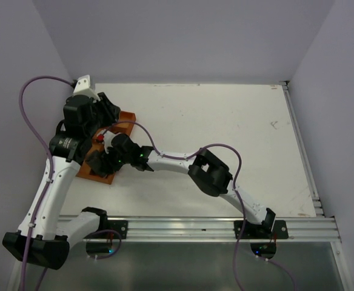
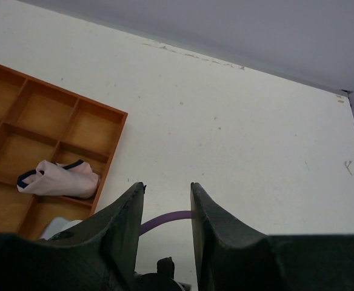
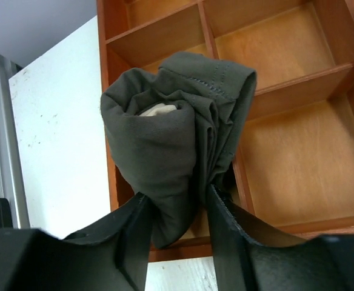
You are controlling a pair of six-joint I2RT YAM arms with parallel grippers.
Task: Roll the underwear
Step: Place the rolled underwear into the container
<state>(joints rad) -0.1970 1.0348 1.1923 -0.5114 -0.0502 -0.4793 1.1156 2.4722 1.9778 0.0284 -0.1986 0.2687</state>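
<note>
Since the underwear (image 3: 171, 151) sits rolled in an edge compartment of the wooden tray (image 3: 298, 76), I judge this is drop-off. Right gripper (image 3: 177, 194) jaws spread around the roll's end; left gripper (image 2: 168, 188) jaws apart, empty. Next I close the right jaws again, then reopen them.

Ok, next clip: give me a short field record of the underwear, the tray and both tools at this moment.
underwear: rolled into a dark grey bundle, pale strip showing at its core, at a corner compartment of the tray
right tool: astride the roll's lower end; whether it grips is unclear
left tool: open, nothing held
tray: orange-brown wood, divided into compartments
pink cloth: lying in another tray compartment
</note>
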